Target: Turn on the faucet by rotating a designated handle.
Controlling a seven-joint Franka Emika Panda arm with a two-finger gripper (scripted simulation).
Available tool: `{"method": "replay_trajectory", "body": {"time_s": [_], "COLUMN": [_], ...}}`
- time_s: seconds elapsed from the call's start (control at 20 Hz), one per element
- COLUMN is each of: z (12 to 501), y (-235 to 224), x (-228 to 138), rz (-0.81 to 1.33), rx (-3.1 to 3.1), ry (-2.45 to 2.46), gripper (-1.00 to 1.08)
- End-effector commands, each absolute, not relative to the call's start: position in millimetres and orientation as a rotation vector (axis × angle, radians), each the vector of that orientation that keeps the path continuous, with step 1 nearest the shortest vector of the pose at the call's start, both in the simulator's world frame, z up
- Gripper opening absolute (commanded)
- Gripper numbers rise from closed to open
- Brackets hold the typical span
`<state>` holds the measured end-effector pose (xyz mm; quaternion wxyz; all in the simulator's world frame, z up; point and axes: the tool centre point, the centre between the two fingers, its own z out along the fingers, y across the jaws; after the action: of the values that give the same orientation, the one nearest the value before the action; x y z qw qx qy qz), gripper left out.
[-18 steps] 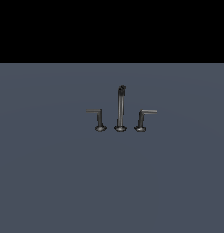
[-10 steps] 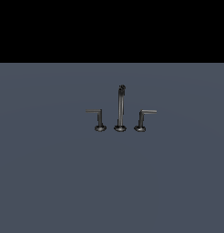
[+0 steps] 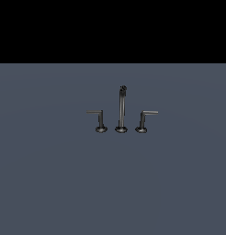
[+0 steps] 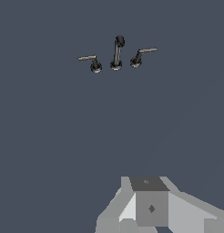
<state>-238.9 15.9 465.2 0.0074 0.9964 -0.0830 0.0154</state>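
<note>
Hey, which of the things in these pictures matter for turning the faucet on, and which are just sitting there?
For the job:
- handle, its arm bent toward the exterior view's left
- hand, far from the faucet

Just there:
- spout post
- mirrored lever
- grey surface

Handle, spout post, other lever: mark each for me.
handle (image 3: 99, 119), exterior view, on its upright post.
spout post (image 3: 121, 108), exterior view, mid-shaft.
mirrored lever (image 3: 143, 120), exterior view, on its upright post.
</note>
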Motion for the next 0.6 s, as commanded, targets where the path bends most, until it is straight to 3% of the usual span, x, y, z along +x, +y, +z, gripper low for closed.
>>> {"method": "replay_trajectory", "body": {"time_s": [0.0,0.55], "z": [454.2,395.9], "y": [24.5,66.2], "x": [-232.9,-193.4], "rz": [0.046,0.038], "rx": [3.11,3.058], "ry": [-0.326,-0.677], "gripper": [-1.0,-1.0]}}
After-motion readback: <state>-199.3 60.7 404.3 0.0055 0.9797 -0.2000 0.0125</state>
